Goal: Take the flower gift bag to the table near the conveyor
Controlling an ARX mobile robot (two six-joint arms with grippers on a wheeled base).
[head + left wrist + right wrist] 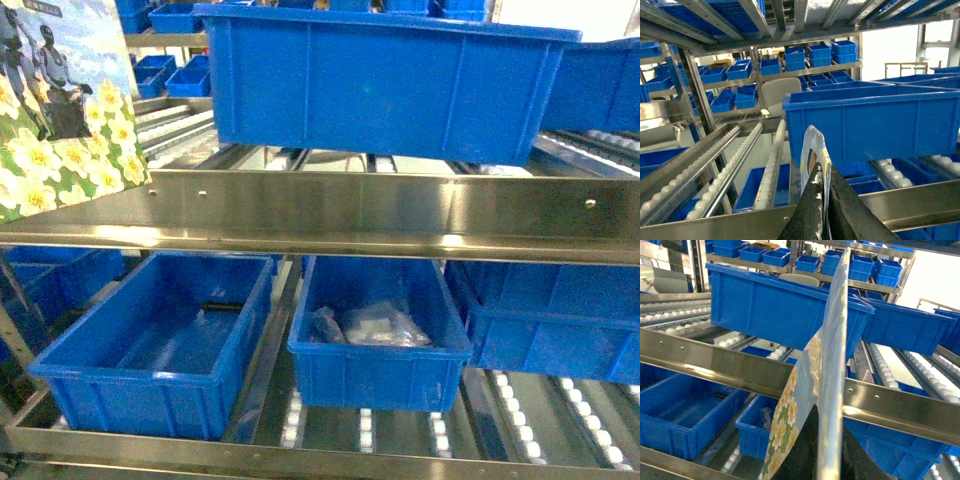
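- The bag (65,110) shows at the upper left of the head view, held up in front of the conveyor (330,212) — a flat printed panel with white and yellow flowers, tilted, its lower corner overlapping the steel rail.
- The left gripper (821,200), at the bottom centre of its wrist view, is clamped on a thin edge of the bag (814,147); a cut-out hole shows just above the dark fingers.
- The right gripper (827,455), at the bottom centre of its view, looks closed on the bag (832,355) too, seen edge-on as a tall, thin sheet rising to the top of the frame; the fingertips themselves are mostly hidden by the sheet.
- Handling, as a judgement: light, glossy paper — likely slippery, easily creased or torn at the hole, and floppy when held by one edge. A hold near the top edge or handle cut-out, with both grippers sharing it, seems safest.
- Around it: a large blue crate (385,80) sits on the upper rollers at the top centre of the head view; two open crates (160,340) sit on the lower track, the middle one (380,340) holding clear plastic wrapping.
- In the way: the steel rail and the big crate stand close to the bag, so swinging it could snag an edge. The table is in none of the views.
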